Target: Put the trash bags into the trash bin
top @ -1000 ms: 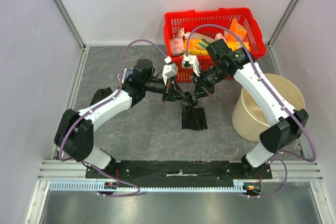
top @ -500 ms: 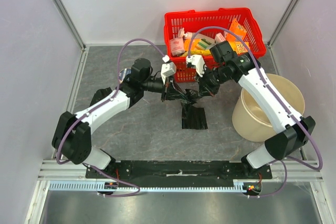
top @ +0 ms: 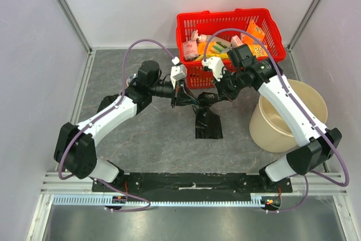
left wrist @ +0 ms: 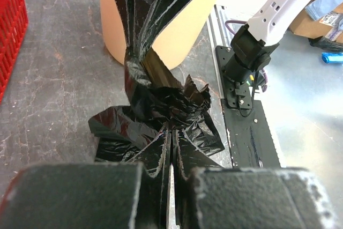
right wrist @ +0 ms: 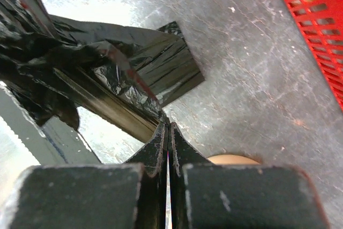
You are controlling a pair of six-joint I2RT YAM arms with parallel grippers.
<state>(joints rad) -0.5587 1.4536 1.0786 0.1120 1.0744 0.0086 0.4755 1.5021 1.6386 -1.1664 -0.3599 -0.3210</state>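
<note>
Right, both pairs of jaws were pinched almost flat on the black trash bags (top: 206, 118): the left gripper (top: 185, 101) and right gripper (top: 216, 96) each clamped a bunched end at frame centre, with the tail draped onto the table (top: 141, 139). The trash bin (top: 265, 131) sat at right, well apart. I judged lift should come first so the tail cleared the rim, the left gripper letting go and the right arm alone carrying the bag. The red basket (top: 189, 23) crowded the top, and the open room lay lower centre.
</note>
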